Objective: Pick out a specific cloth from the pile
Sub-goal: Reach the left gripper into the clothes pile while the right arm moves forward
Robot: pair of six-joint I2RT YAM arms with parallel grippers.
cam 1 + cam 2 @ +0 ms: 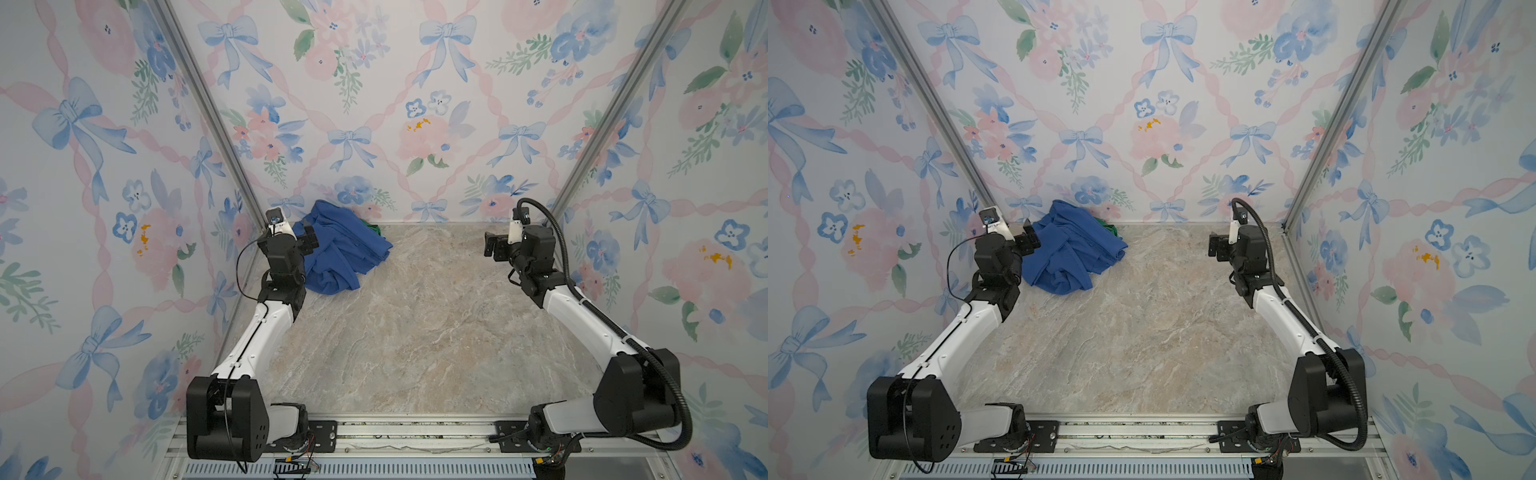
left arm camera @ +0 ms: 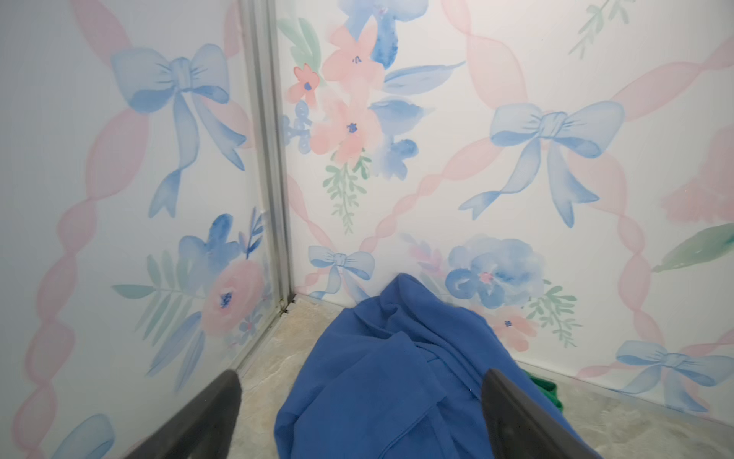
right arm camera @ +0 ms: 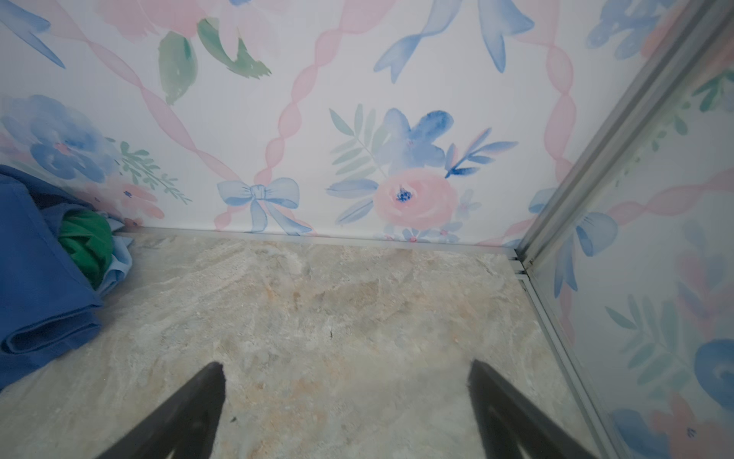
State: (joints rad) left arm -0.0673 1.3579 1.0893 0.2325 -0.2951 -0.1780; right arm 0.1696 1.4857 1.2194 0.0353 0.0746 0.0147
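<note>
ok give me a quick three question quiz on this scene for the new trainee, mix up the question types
1. Multiple choice: which claw is at the pile? A) left claw B) right claw C) both
2. True or false: the pale sky-blue cloth lies fully exposed on top of the pile.
3. Fill in: in the right wrist view, the small cloth tucked beside the royal-blue garment is coloured ____.

Key
1. A. The right claw hovers open over bare table, apart from the pile.
2. False. Only a sliver shows at the pile's edge, by the green cloth.
3. green
</note>
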